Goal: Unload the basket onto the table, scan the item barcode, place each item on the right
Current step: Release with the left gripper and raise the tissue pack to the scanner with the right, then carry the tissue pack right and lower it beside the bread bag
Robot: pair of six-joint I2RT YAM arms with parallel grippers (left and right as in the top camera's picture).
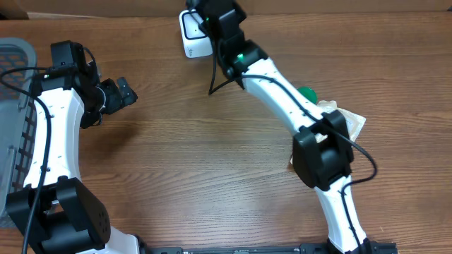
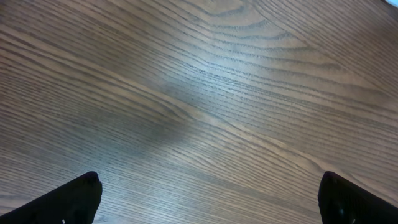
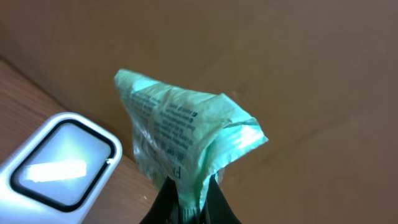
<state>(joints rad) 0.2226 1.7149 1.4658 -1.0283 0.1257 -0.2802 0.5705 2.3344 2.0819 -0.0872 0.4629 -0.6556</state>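
Observation:
My right gripper (image 3: 189, 186) is shut on the bottom edge of a crumpled pale green packet (image 3: 180, 134) with dark print on it. The packet stands up beside the white scanner (image 3: 56, 165), whose window glows. From overhead, the right arm reaches to the table's far edge and its wrist (image 1: 215, 17) covers the packet, right next to the scanner (image 1: 194, 39). No barcode is readable. My left gripper (image 1: 116, 95) hangs open over bare wood at the left, with its black fingertips (image 2: 84, 196) far apart and nothing between them.
A grey basket (image 1: 14, 56) sits at the left edge. Beside the right arm's elbow lie a green item (image 1: 307, 93) and a tan packet (image 1: 351, 120). A black cable (image 1: 215, 81) runs along the right arm. A brown cardboard wall (image 3: 298, 62) stands behind the scanner.

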